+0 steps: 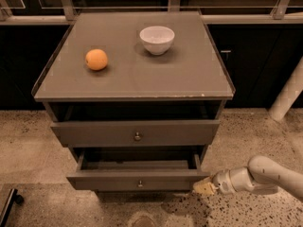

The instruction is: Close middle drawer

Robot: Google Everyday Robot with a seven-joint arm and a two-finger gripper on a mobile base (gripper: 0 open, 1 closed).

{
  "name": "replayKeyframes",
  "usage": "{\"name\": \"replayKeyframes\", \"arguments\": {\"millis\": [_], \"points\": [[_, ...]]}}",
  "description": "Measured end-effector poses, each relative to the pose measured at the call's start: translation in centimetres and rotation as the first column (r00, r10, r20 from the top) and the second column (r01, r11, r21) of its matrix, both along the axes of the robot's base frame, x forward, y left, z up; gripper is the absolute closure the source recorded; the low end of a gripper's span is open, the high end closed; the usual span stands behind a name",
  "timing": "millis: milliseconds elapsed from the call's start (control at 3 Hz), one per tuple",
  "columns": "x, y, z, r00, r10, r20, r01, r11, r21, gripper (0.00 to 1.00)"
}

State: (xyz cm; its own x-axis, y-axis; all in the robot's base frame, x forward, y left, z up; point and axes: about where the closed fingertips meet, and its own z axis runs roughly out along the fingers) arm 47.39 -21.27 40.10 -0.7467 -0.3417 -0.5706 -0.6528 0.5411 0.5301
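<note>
Low at the right front corner of the middle drawer [113, 179], the tool [204, 187] is sitting just beside the drawer's front, perhaps touching it; whether it is open or closed cannot be told. That drawer is standing pulled out beneath the upper drawer [94, 132], which is jutting slightly too. On the desk [189, 79] a white bowl [156, 39] and an orange [96, 59] are sitting apart.

Speckled beige terrazzo floor [42, 145], dim warm light. Dark panels [255, 56] run behind, with pale metal rails [246, 19] on top and a white post [289, 93] at right. Grey table [189, 79] stands centre, with the hand [204, 188] low over the floor at lower right.
</note>
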Motion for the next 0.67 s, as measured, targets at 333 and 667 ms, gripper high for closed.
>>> {"name": "replayKeyframes", "arguments": {"millis": [333,667], "points": [[3.0,0.2,0.9,0.9985,0.010,0.055,-0.010,1.000,0.000,1.00],[5.6,0.3,2.3,0.9935,0.012,0.113,-0.012,1.000,-0.006,1.00]]}}
